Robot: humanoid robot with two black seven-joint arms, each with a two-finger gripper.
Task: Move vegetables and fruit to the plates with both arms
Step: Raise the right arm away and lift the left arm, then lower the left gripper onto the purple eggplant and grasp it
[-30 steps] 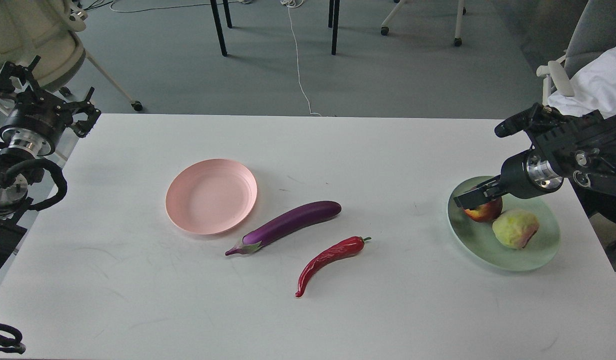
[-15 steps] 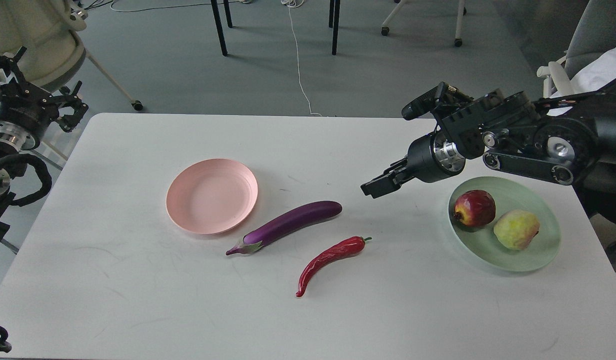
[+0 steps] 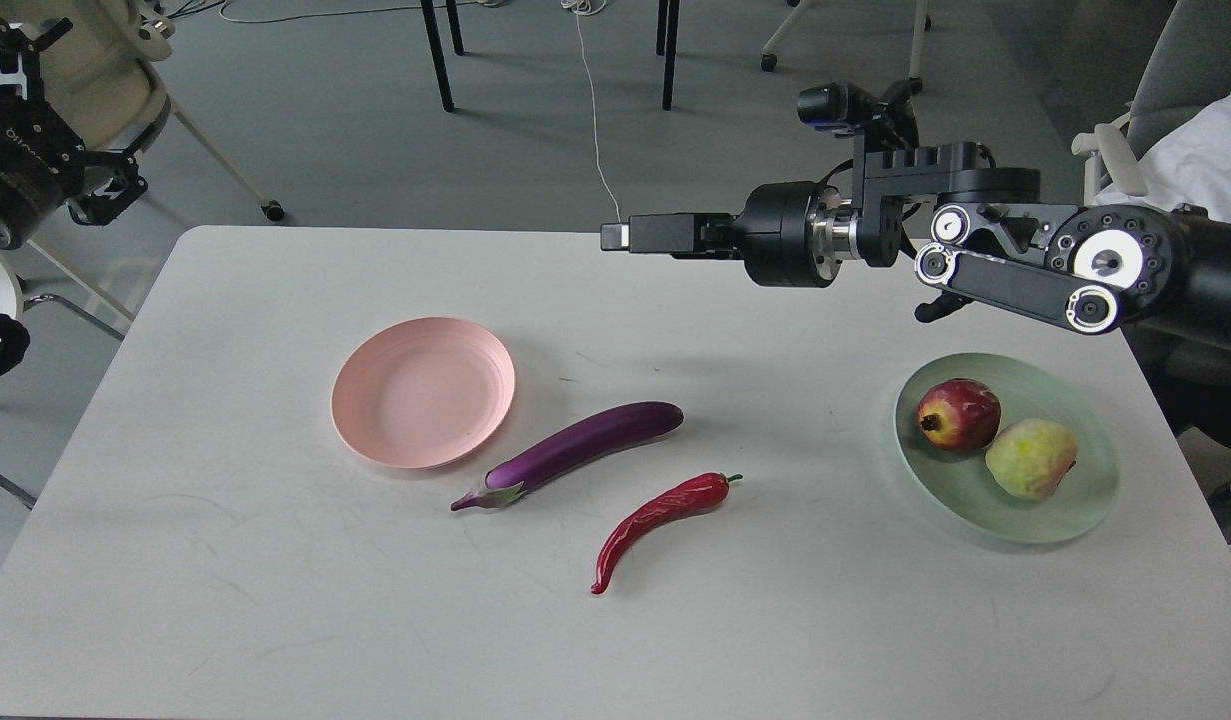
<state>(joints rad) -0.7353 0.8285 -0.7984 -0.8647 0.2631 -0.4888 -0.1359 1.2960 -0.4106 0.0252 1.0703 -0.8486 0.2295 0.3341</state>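
Landmark: the pale pink round shallow plastic plate (image 3: 423,392), set on the white table (image 3: 275,600) left of centre, nothing seen on it.

Item 1: a long glossy purple eggplant (image 3: 575,450) is laid on the table just to the right of the pink plate, near its rim but apart from it, stem end pointed toward the near edge.

Item 2: a curved glossy red chili pepper (image 3: 657,515) with a green stem is laid further right of the pink plate and nearer the viewer, just beside the eggplant, not touching it.

Item 3: a larger pale mint green round plate (image 3: 1085,505) is placed far to the right of the pink plate. 2 fruits are held in it: a round dark-red fruit (image 3: 959,414) and a lumpy yellow-green fruit (image 3: 1030,458), touching each other.

Item 4: the black right gripper (image 3: 623,235) is held in the air beyond and to the right of the pink plate, level and pointed left, nothing in it; its 2 fingers appear pressed together.

Item 5: the black left gripper (image 3: 20,110) is seen well off to the left of the pink plate, beyond the table corner; whether it is spread or pressed together cannot be told.
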